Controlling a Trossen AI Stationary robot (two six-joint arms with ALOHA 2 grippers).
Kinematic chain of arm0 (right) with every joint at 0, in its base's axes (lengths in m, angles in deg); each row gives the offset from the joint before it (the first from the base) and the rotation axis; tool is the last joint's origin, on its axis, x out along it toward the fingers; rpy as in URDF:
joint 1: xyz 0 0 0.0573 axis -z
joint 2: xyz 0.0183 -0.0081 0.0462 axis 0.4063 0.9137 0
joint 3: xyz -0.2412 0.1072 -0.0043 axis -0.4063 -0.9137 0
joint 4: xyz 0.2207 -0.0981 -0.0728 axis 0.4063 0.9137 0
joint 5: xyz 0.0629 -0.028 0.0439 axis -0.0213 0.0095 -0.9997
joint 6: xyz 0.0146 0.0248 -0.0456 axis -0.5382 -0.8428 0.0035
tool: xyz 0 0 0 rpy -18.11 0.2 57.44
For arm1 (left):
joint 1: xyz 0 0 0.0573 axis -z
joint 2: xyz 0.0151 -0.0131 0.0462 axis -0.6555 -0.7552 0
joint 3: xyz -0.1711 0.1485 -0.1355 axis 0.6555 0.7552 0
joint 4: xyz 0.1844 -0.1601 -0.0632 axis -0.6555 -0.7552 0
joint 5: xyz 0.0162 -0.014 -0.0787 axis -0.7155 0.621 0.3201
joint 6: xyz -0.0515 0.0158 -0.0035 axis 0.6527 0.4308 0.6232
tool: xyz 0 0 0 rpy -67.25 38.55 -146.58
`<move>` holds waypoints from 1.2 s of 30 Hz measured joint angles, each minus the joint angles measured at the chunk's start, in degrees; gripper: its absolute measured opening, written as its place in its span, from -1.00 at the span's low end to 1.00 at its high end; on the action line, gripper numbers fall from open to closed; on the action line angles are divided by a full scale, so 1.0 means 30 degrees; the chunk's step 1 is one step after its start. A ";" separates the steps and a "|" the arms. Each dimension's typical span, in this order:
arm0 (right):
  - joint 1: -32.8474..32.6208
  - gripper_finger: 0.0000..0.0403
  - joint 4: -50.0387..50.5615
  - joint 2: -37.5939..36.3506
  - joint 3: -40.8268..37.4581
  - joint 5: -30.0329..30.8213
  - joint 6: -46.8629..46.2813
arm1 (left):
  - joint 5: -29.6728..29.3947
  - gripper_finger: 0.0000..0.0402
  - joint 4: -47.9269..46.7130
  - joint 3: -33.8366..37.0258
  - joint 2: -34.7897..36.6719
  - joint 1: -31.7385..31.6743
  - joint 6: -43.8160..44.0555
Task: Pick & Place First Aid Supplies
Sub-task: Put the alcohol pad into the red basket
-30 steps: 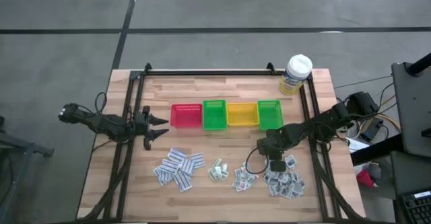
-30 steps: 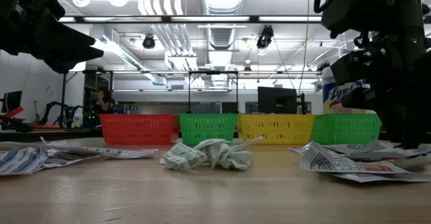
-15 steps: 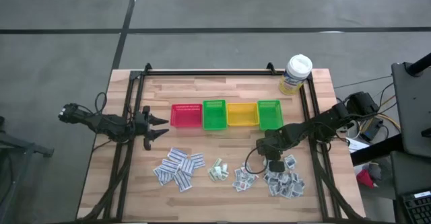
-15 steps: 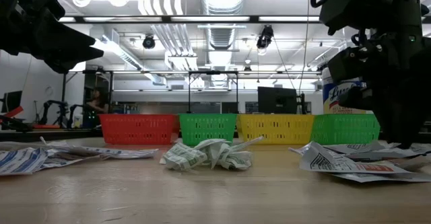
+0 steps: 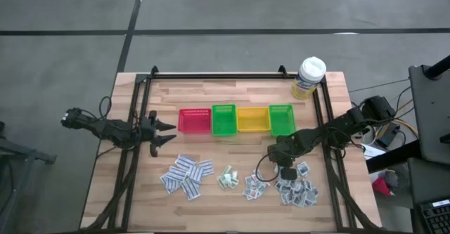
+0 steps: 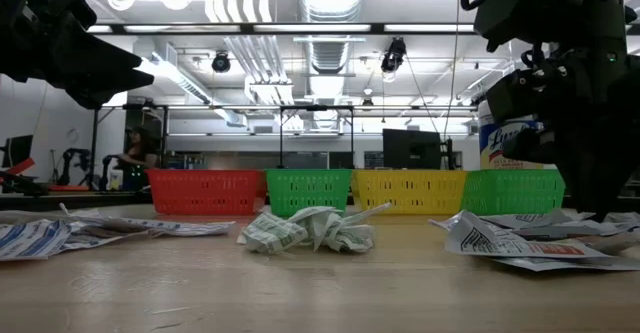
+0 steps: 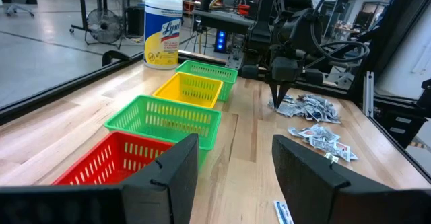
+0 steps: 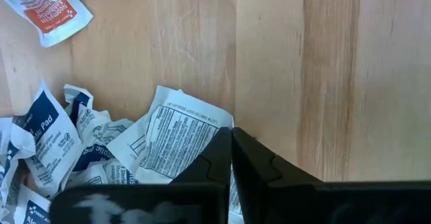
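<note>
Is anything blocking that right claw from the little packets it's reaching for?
Nothing visible does. The right gripper is shut, down at the edge of a white packet in the right-hand pile.

From overhead you look straight down on the whole wooden table point(image 5: 232, 192), both arms in frame. At table-top height you look level across the boards into the room, the four bins point(image 6: 350, 191) dead ahead at twelve o'clock. Your left wrist camera faces along the row of bins point(image 7: 168, 123) toward the other arm at about one o'clock, from some way off. Your right wrist camera sits very close above the boards point(image 8: 283, 69), pointing down. Overhead, low and left wrist views all share the bin row and the labelled bottle point(image 7: 162, 30).
</note>
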 joint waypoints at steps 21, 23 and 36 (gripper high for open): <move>0.0005 -0.96 0.0440 -0.0015 0.1460 0.0553 -0.0787 | 0.0000 -0.06 0.0007 0.0004 0.0000 0.0003 0.0007; 0.0005 -0.96 0.0892 -0.0015 0.1678 0.0546 -0.0798 | 0.0000 -0.06 0.0007 0.0000 0.0000 0.0004 0.0005; 0.0005 -0.96 0.4171 0.0029 0.1712 0.0977 -0.1399 | 0.0000 -0.06 0.0007 0.0000 0.0000 0.0000 0.0000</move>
